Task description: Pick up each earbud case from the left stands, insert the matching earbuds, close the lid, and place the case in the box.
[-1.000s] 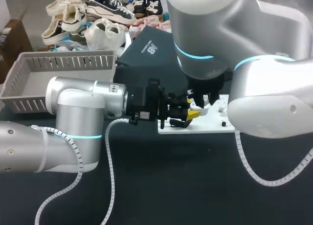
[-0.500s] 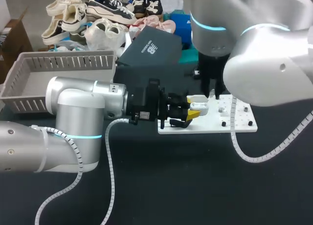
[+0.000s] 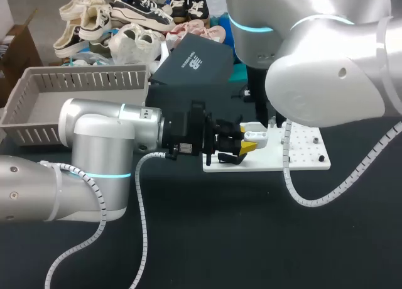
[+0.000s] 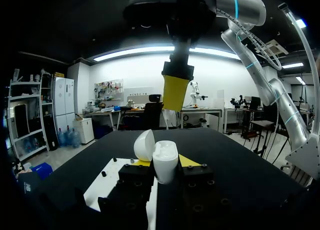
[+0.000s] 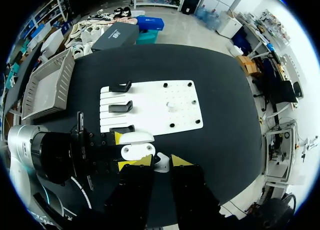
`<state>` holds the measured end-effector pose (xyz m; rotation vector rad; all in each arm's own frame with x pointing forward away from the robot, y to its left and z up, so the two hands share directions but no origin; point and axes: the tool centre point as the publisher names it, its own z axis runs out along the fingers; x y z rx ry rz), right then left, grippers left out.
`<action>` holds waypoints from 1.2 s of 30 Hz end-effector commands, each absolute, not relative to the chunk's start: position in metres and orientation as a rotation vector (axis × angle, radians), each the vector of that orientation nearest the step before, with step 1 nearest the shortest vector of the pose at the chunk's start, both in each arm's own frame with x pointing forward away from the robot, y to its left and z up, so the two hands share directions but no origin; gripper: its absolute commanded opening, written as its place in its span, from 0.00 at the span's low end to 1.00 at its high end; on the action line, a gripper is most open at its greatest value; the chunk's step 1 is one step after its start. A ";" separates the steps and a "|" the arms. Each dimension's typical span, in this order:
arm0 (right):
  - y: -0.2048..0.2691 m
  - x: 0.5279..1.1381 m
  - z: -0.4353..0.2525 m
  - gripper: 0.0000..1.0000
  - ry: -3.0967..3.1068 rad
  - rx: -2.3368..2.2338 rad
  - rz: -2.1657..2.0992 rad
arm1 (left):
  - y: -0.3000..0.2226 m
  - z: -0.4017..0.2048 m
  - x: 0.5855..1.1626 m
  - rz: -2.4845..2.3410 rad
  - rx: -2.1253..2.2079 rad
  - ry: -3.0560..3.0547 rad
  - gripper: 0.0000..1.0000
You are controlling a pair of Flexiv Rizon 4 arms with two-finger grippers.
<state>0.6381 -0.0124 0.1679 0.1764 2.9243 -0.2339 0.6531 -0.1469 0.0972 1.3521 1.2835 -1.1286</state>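
Seating an earbud in the open earbud case (image 3: 254, 138).

Shows the left gripper (image 4: 165, 162) clamped on the case from two sides, just beside the edge of the white board (image 3: 301, 158), with the right gripper (image 5: 159, 162) directly above, tips apparently pinched on a small white earbud (image 5: 161, 165). To seat it well: line the earbud up over its matching socket, descend straight and slowly, release only once bedded, stay clear of the lid (image 4: 144, 144), and brace the case without squeezing harder. Presents the case mouth-up, lid swung back on the side nearest the stands (image 5: 120, 108); judged from above, lays its long axis along the left gripper's reach, running alongside the board's edge.
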 end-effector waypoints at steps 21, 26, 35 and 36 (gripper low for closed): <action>0.003 0.630 0.185 0.00 3.049 0.428 -0.197 | -0.148 0.096 0.653 -1.126 1.349 1.283 0.00; 0.002 0.628 0.179 0.00 3.044 0.442 -0.189 | -0.148 0.096 0.653 -1.126 1.349 1.283 0.00; 0.002 0.631 0.168 0.00 3.036 0.469 -0.193 | -0.148 0.096 0.653 -1.126 1.349 1.283 0.00; 0.003 0.632 0.166 0.00 3.025 0.472 -0.207 | -0.148 0.096 0.653 -1.126 1.349 1.283 0.00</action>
